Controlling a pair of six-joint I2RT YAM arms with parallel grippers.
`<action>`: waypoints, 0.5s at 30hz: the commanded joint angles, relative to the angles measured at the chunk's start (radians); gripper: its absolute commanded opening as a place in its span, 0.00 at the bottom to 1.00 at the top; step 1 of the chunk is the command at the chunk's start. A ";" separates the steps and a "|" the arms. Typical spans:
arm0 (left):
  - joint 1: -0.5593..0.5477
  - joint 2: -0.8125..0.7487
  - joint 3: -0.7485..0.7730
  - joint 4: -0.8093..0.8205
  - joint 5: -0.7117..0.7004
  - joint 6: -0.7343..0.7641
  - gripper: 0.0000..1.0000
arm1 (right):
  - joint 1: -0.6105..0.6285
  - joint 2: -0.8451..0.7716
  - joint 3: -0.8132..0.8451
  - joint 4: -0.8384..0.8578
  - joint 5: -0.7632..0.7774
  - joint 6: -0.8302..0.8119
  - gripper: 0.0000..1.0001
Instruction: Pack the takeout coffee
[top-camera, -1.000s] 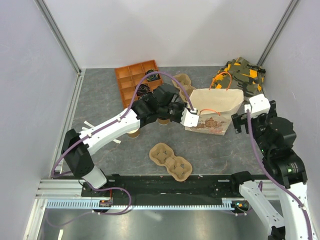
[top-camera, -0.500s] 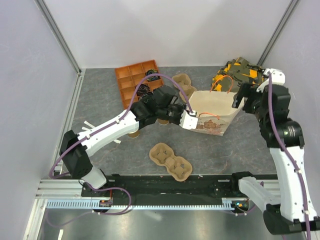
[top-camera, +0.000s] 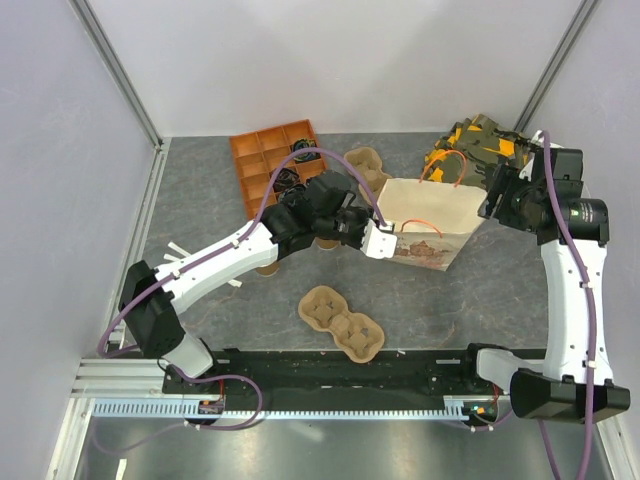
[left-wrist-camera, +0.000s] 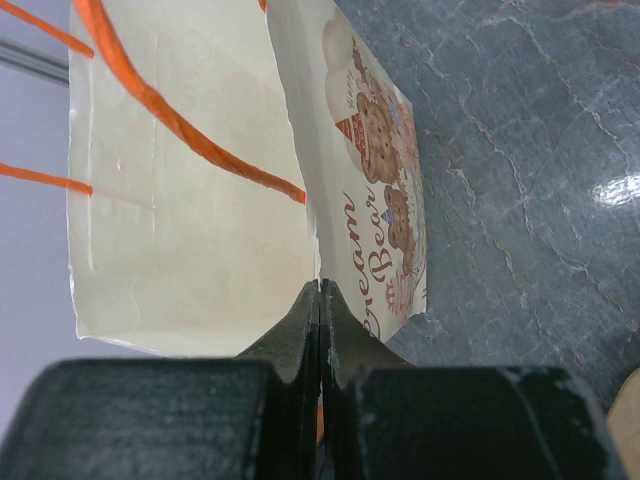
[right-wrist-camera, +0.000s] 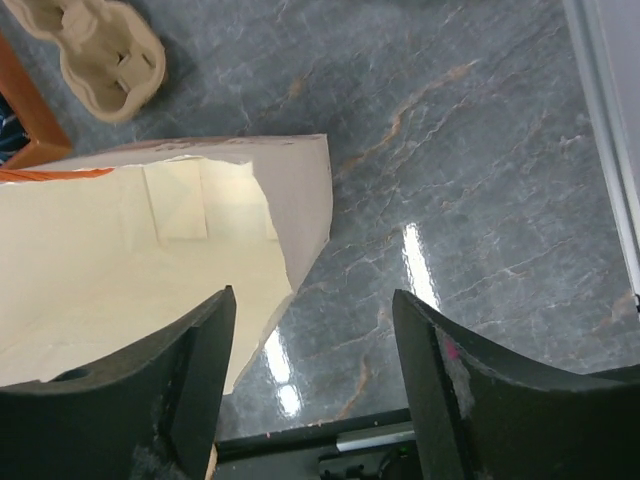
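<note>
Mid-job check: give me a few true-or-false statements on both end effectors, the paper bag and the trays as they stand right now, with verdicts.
1. The left end effector is shut on the rim of the paper bag. True.
2. The right end effector is clamped on the bag's corner. False: its jaws stand open, and the corner lies ahead of them, ungripped.
3. The pulp carrier nearest the arm bases has a cup in it. False: its pockets are empty.
4. The bag has orange handles. True.
5. The orange divided tray sits to the right of the bag in the top view. False: it sits to the bag's left, towards the back wall.
</note>
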 joint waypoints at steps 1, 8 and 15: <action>-0.002 -0.004 -0.008 0.039 0.015 -0.010 0.02 | -0.024 0.002 -0.006 -0.036 -0.087 -0.040 0.67; -0.003 -0.014 -0.015 0.041 0.023 -0.013 0.02 | -0.046 0.019 -0.003 -0.016 -0.151 -0.014 0.49; -0.002 -0.029 -0.041 0.038 0.047 -0.070 0.02 | -0.071 0.005 -0.092 -0.016 -0.199 -0.009 0.34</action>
